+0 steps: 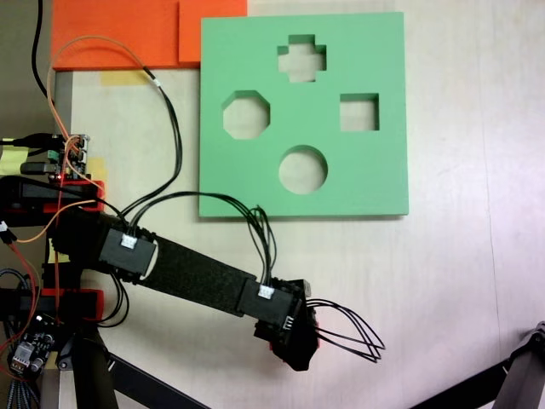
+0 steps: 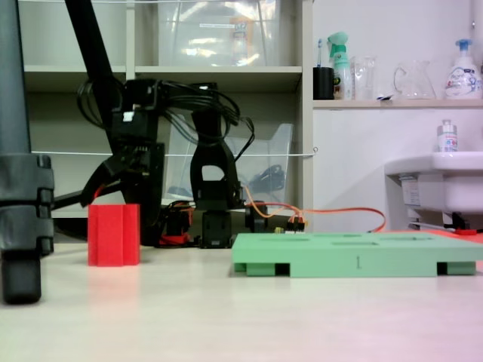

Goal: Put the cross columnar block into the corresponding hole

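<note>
The cross columnar block (image 2: 113, 234) stands upright on the tabletop (image 2: 249, 317), well apart from the green board (image 2: 355, 255) in the low fixed view. The arm's end hangs just above and behind it. In the top fixed view the claw (image 1: 294, 345) sits near the lower edge of the tabletop, pointing down, and it covers the block there. Its jaws are part open, but I cannot tell if they touch the block.

The corresponding hole (image 1: 302, 58) is empty, near the far edge of the board, so I judge the task is at its start: grasp, carry and insert all remain.

The octagonal cutout (image 1: 246, 116), the round one (image 1: 303, 169) and the square one (image 1: 358, 112) lie between block and target. A tripod leg (image 2: 21, 219) stands near the block.
</note>
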Motion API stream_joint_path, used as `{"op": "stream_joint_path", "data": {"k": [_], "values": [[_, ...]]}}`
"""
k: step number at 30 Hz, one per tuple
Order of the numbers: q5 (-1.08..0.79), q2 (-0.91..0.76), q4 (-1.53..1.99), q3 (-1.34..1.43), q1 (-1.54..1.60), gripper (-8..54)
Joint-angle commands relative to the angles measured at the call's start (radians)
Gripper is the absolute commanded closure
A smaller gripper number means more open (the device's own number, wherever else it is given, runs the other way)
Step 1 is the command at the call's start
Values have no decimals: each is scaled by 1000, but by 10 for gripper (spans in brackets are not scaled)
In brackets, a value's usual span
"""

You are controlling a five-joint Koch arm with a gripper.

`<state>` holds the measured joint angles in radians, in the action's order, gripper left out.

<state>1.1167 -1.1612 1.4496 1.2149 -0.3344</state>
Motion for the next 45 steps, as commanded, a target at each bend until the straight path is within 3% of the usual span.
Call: {"op": "stream_joint_path", "data": {"k": [1, 12, 14, 15, 20, 24, 28, 34, 37, 45], "values": [[15, -3, 21, -41, -3, -69], [84, 32, 69, -37, -20, -61], [86, 54, 89, -34, -12, 101], [91, 66, 112, -34, -14, 152], [109, 109, 179, -34, -21, 214], [137, 103, 218, -32, -14, 221], [328, 58, 293, -37, 9, 221], [336, -104, 347, -34, 29, 224], [337, -184, 374, -40, 43, 271], [390, -322, 399, -80, 215, 287]]}}
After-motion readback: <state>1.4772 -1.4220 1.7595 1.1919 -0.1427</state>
